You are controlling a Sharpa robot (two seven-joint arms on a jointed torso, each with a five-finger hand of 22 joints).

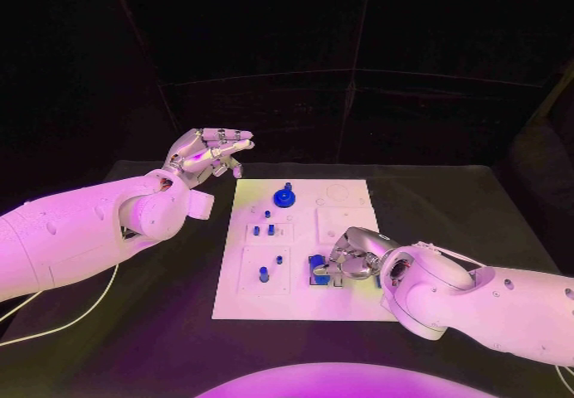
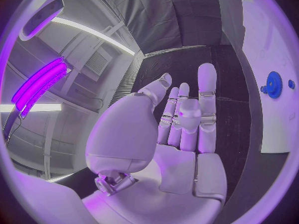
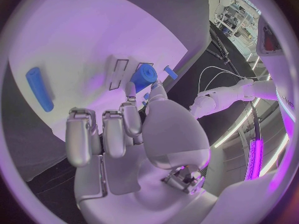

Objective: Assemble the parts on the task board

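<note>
The right hand point(image 1: 344, 259) pinches a blue part point(image 3: 144, 75) at the white board's point(image 1: 347, 308) five o'clock, while the left hand point(image 1: 208, 152), fingers loosely spread, hovers empty at eleven o'clock.

A lab: black-draped table point(image 1: 479, 215), ceiling strip lights point(image 2: 93, 32), cluttered benches point(image 3: 239, 5).

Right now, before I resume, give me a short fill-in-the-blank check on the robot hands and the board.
1. The right robot hand pinches a ___ part over the white board.
2. The left robot hand holds ___.
3. The blue gear sits on the board's ___ end.

Missing words: blue; nothing; far
</note>
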